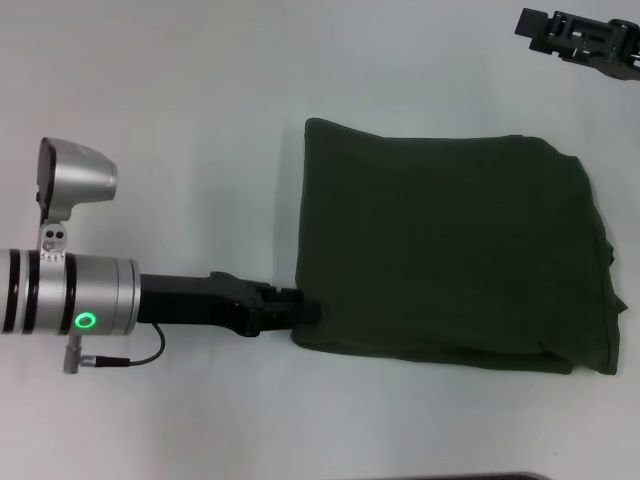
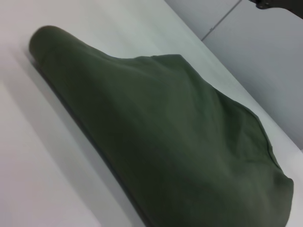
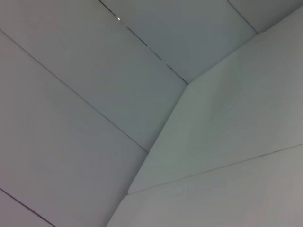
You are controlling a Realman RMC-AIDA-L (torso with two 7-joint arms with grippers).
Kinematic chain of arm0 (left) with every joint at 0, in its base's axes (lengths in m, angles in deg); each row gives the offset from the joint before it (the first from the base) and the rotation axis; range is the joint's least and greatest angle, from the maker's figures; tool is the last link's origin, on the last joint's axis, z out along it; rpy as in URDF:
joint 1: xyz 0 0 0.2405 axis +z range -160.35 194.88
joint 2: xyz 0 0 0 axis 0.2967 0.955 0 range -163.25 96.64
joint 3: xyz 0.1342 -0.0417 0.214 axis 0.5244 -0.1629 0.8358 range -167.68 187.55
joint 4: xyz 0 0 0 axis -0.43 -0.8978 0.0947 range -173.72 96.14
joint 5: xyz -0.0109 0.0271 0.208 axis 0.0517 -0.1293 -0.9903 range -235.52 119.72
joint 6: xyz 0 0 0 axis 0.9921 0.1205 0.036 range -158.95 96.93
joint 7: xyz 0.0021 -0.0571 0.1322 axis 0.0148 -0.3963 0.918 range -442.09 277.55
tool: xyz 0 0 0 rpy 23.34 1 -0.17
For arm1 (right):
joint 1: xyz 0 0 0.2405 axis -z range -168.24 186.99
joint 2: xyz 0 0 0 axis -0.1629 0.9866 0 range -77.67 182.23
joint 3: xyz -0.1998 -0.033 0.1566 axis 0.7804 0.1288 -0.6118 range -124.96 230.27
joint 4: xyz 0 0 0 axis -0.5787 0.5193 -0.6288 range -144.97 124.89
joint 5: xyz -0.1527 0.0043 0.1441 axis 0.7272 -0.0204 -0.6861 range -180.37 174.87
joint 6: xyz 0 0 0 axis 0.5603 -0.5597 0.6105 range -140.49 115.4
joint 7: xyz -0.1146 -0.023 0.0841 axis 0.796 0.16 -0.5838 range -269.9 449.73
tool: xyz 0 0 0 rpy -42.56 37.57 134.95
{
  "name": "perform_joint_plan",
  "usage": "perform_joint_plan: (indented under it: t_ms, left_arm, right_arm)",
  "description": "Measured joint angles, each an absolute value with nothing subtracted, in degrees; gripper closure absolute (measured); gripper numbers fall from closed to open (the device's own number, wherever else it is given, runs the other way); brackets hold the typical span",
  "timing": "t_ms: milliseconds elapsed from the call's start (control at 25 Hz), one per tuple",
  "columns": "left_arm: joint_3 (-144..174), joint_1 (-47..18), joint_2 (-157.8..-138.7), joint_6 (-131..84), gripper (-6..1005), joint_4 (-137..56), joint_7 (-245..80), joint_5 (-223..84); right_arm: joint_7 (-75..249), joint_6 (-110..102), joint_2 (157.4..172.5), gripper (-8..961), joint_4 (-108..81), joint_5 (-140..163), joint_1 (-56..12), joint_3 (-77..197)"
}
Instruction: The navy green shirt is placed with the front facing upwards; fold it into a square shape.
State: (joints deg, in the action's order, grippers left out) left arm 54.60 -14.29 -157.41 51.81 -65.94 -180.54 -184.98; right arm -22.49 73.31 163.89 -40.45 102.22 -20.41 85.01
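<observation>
The navy green shirt [image 1: 450, 250] lies folded into a rough square on the white table, plain olive side up. Its lettering and neck tag are hidden. Layered edges show along its near and right sides, and its left side is a rounded fold. My left gripper [image 1: 305, 312] reaches in from the left and touches the shirt's near-left corner. In the left wrist view the shirt [image 2: 170, 132] fills about half the picture close up. My right gripper [image 1: 575, 35] hangs at the far right, away from the shirt.
The white table [image 1: 200, 120] extends around the shirt on the left, far and near sides. The right wrist view shows only grey and pale panels.
</observation>
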Motion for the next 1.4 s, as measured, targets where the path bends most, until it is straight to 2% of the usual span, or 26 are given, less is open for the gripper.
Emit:
perform_joint_plan:
  t_ms: [240, 360, 560, 1400]
  left_arm:
    - [54.6, -14.3, -157.41, 51.8, 692, -66.1, -180.6, -184.9]
    - [54.7, -14.3, -157.41, 51.9, 929, -66.1, -180.5, -184.9]
    - [54.8, -14.3, -157.4, 52.4, 967, -65.9, -180.4, -184.9]
    - [53.8, -13.7, -156.65, 57.9, 968, -67.5, -184.6, -185.5]
  right_arm:
    - [-22.5, 73.4, 163.89, 173, -40.4, 102.2, -20.3, 84.9]
    - [-22.5, 73.4, 163.89, 172, -40.4, 102.2, -20.3, 84.8]
    - [-22.2, 73.4, 163.99, 172, -40.4, 102.2, -20.3, 84.6]
    - [-21.8, 73.4, 164.25, 173, -40.4, 102.2, -20.2, 84.6]
